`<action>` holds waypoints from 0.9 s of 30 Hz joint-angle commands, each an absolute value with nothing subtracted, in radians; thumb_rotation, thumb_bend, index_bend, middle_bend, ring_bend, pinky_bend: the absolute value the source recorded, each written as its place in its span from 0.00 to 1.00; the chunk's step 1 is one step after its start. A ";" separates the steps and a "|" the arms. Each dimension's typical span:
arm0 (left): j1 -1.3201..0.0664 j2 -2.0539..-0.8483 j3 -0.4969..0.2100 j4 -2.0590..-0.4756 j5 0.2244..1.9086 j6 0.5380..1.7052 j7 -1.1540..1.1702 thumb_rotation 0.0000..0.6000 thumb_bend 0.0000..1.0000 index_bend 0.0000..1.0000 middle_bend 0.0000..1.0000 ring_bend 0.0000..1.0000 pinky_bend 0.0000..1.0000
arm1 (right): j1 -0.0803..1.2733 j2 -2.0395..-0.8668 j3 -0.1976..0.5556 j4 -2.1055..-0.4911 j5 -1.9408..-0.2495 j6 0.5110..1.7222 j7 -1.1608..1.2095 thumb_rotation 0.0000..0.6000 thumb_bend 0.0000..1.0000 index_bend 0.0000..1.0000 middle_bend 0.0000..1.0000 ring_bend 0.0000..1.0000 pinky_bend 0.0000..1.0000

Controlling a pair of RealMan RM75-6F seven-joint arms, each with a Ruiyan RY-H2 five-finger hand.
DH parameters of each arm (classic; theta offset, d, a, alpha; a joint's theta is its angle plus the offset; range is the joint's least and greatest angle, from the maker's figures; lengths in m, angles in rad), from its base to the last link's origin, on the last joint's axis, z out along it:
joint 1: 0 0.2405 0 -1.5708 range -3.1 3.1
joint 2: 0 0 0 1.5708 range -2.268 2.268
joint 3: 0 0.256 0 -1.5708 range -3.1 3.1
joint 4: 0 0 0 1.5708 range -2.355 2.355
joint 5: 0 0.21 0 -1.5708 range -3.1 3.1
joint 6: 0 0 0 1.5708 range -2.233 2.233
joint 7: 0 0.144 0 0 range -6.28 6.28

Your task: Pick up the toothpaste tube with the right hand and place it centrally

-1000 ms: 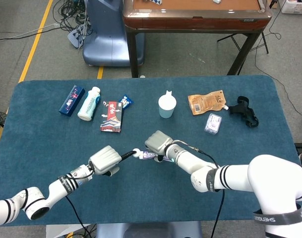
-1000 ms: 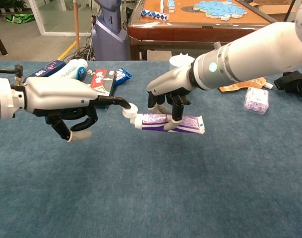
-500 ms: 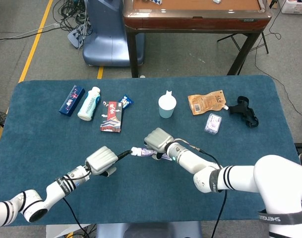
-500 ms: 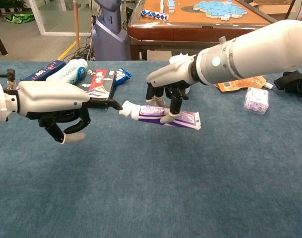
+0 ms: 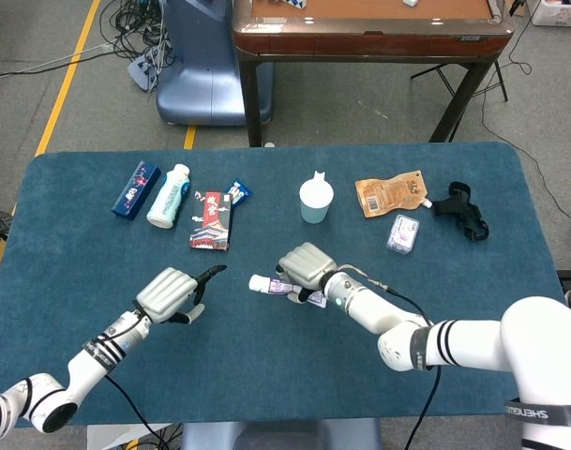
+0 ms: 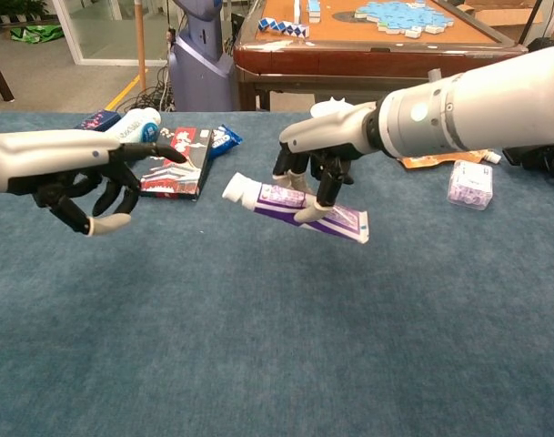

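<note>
A blue cloth-covered table [image 5: 266,394] is carrying everything. The right hand [image 6: 317,159] is gripping the toothpaste tube [image 6: 299,208] from above, fingers wrapped around its purple-and-white body, and is holding it tilted, white cap end higher and pointing toward the left hand, near the middle of the table in front of the white cup [image 5: 315,199]. The tube's print is too small to read. The left hand [image 5: 171,292] is hovering well apart from the tube, holding nothing, one finger pointing out and the others curled in.

Along the far side are lying a red-and-white box [image 5: 212,220] with unreadable lettering, a white bottle [image 5: 169,196] with a teal label, a dark blue box [image 5: 136,189], an orange pouch [image 5: 389,193], a black strap clip [image 5: 461,210], a small clear packet [image 5: 403,233] and a little blue wrapper [image 5: 237,193].
</note>
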State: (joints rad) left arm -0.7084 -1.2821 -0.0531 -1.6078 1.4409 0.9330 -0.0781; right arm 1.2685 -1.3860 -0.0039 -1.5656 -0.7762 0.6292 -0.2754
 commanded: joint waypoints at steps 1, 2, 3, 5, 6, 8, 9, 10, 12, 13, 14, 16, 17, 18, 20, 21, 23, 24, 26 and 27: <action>-0.637 -1.233 -0.096 -1.660 1.365 0.993 -0.316 0.74 0.24 0.00 0.31 0.34 0.62 | 1.231 -1.385 0.019 -1.572 -0.829 0.636 -0.230 1.00 0.92 1.00 0.89 0.81 0.67; -0.628 -1.226 -0.106 -1.667 1.362 1.002 -0.375 0.54 0.22 0.00 0.26 0.28 0.56 | 1.223 -1.390 0.026 -1.571 -0.843 0.633 -0.215 1.00 0.92 1.00 0.89 0.81 0.67; -0.622 -1.223 -0.113 -1.672 1.361 1.007 -0.414 0.36 0.20 0.00 0.21 0.22 0.48 | 1.218 -1.394 0.033 -1.571 -0.853 0.629 -0.203 1.00 0.92 1.00 0.89 0.81 0.67; -0.611 -1.224 -0.126 -1.675 1.367 1.024 -0.486 0.16 0.16 0.00 0.13 0.15 0.41 | 1.208 -1.407 0.049 -1.568 -0.875 0.619 -0.174 1.00 0.92 1.00 0.89 0.81 0.67; -0.606 -1.229 -0.130 -1.673 1.370 1.033 -0.507 0.08 0.14 0.00 0.09 0.11 0.35 | 1.203 -1.413 0.057 -1.567 -0.884 0.616 -0.161 1.00 0.92 1.00 0.89 0.81 0.67; -0.600 -1.243 -0.137 -1.668 1.373 1.047 -0.536 0.01 0.11 0.00 0.03 0.05 0.26 | 1.197 -1.427 0.071 -1.561 -0.903 0.610 -0.140 1.00 0.92 1.00 0.89 0.82 0.67; -0.597 -1.255 -0.142 -1.663 1.374 1.055 -0.547 0.00 0.09 0.00 0.01 0.03 0.23 | 1.193 -1.438 0.080 -1.556 -0.913 0.608 -0.127 1.00 0.92 1.00 0.89 0.82 0.67; -0.595 -1.266 -0.146 -1.659 1.373 1.062 -0.553 0.00 0.07 0.00 0.00 0.01 0.19 | 1.191 -1.446 0.086 -1.553 -0.920 0.605 -0.118 1.00 0.92 1.00 0.89 0.82 0.67; -0.592 -1.292 -0.156 -1.648 1.368 1.076 -0.563 0.00 0.05 0.00 0.00 0.00 0.16 | 1.187 -1.463 0.101 -1.543 -0.932 0.600 -0.099 1.00 0.92 1.00 0.89 0.82 0.67; -0.592 -1.304 -0.160 -1.643 1.366 1.082 -0.562 0.00 0.04 0.00 0.00 0.00 0.14 | 1.185 -1.470 0.107 -1.539 -0.937 0.600 -0.092 1.00 0.92 1.00 0.89 0.82 0.67; -0.591 -1.321 -0.165 -1.634 1.365 1.092 -0.553 0.00 0.04 0.00 0.00 0.00 0.14 | 1.184 -1.480 0.115 -1.534 -0.940 0.599 -0.083 1.00 0.92 1.00 0.89 0.82 0.67; -0.591 -1.348 -0.172 -1.616 1.365 1.110 -0.528 0.00 0.03 0.00 0.00 0.00 0.12 | 1.180 -1.495 0.127 -1.529 -0.944 0.604 -0.071 1.00 0.92 1.00 0.89 0.82 0.67; -0.590 -1.368 -0.176 -1.604 1.365 1.122 -0.514 0.00 0.03 0.00 0.00 0.00 0.12 | 1.177 -1.505 0.135 -1.526 -0.944 0.606 -0.062 1.00 0.92 1.00 0.89 0.82 0.67; -0.590 -1.382 -0.179 -1.597 1.363 1.130 -0.505 0.00 0.02 0.00 0.00 0.00 0.11 | 1.174 -1.513 0.140 -1.523 -0.944 0.607 -0.055 1.00 0.92 1.00 0.89 0.82 0.67; -0.589 -1.410 -0.187 -1.585 1.359 1.143 -0.496 0.00 0.02 0.00 0.00 0.00 0.10 | 1.169 -1.533 0.153 -1.513 -0.945 0.612 -0.040 1.00 0.92 1.00 0.89 0.82 0.67; -0.589 -1.421 -0.189 -1.579 1.358 1.147 -0.491 0.00 0.02 0.00 0.00 0.00 0.10 | 1.168 -1.542 0.158 -1.510 -0.947 0.614 -0.034 1.00 0.93 1.00 0.89 0.82 0.67; -0.594 -1.445 -0.192 -1.561 1.359 1.149 -0.477 0.00 0.02 0.00 0.00 0.00 0.10 | 1.166 -1.561 0.173 -1.504 -0.950 0.614 -0.017 1.00 0.95 1.00 0.89 0.82 0.68; -0.596 -1.455 -0.194 -1.552 1.360 1.150 -0.473 0.00 0.02 0.00 0.00 0.00 0.10 | 1.166 -1.570 0.181 -1.501 -0.951 0.615 -0.010 1.00 0.96 1.00 0.89 0.82 0.68; -0.600 -1.473 -0.196 -1.539 1.361 1.149 -0.470 0.00 0.01 0.00 0.00 0.00 0.09 | 1.166 -1.587 0.192 -1.493 -0.953 0.619 -0.004 1.00 0.96 1.00 0.89 0.82 0.68; -0.603 -1.481 -0.198 -1.534 1.361 1.146 -0.475 0.00 0.01 0.00 0.00 0.00 0.08 | 1.166 -1.598 0.198 -1.486 -0.953 0.624 -0.001 1.00 0.96 1.00 0.89 0.82 0.68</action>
State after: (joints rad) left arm -0.5993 -1.4743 -0.1949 -1.5388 1.3609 1.1472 -0.4743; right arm 1.1666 -1.5865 0.1890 -1.4946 -0.9515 0.6185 -0.0066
